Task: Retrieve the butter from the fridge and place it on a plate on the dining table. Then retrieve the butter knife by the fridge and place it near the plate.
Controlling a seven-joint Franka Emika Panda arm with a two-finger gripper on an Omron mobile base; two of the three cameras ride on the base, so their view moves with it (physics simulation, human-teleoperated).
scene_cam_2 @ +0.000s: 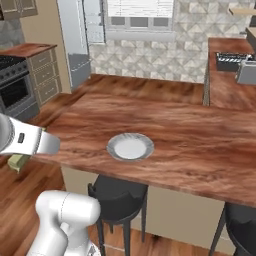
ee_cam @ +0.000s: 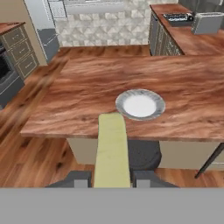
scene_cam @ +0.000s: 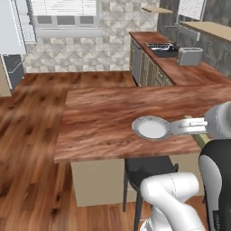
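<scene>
My gripper (ee_cam: pixel 112 178) is shut on the butter (ee_cam: pixel 112 148), a pale olive-yellow stick that juts forward between the two fingertips. The stick hangs off the near edge of the dining table (ee_cam: pixel 87 96), and its far end points at the plate (ee_cam: pixel 140 105). That round grey-white plate (scene_cam: pixel 151 127) sits empty on the reddish-brown top, close to the near edge (scene_cam_2: pixel 130 147). A bit of the butter (scene_cam_2: pixel 19 161) shows under my hand, left of the table. The fridge (scene_cam_2: pixel 75 40) stands far back across the room. The butter knife is out of view.
Black stools (scene_cam_2: pixel 117 192) stand under the table's near edge. A counter with a sink (scene_cam: pixel 161 47) and a toaster (scene_cam: pixel 189 56) runs along the back right. A stove (scene_cam_2: pixel 15 90) with beige drawers is at the left. Open wood floor lies left of the table.
</scene>
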